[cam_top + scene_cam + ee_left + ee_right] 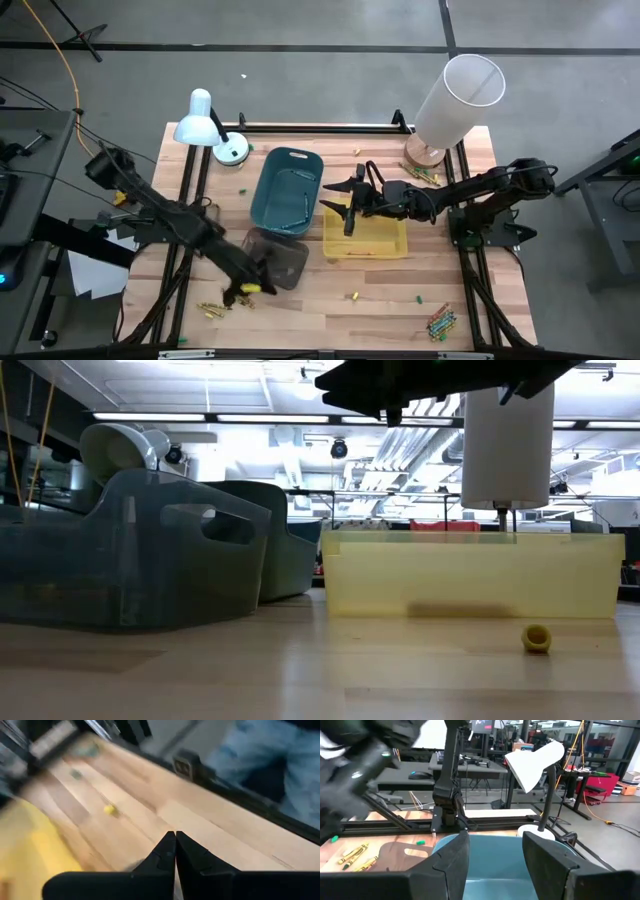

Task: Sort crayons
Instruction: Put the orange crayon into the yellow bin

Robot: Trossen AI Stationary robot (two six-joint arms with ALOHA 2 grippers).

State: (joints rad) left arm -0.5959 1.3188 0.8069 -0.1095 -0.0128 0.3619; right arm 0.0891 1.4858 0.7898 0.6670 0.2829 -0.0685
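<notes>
Left tool [243, 290]: clenched at the front bench edge, possibly on a yellow crayon [252, 288]; grip unclear.
Crayons [212, 309]: just beside, toward the left front corner.
Right tool [347, 199]: released, over the bins.

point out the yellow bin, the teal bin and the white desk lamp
yellow bin [398, 247]: high view, on its near rim.
teal bin [268, 190]: high view, on its left wall.
white desk lamp [196, 124]: high view, on the shade.
</notes>
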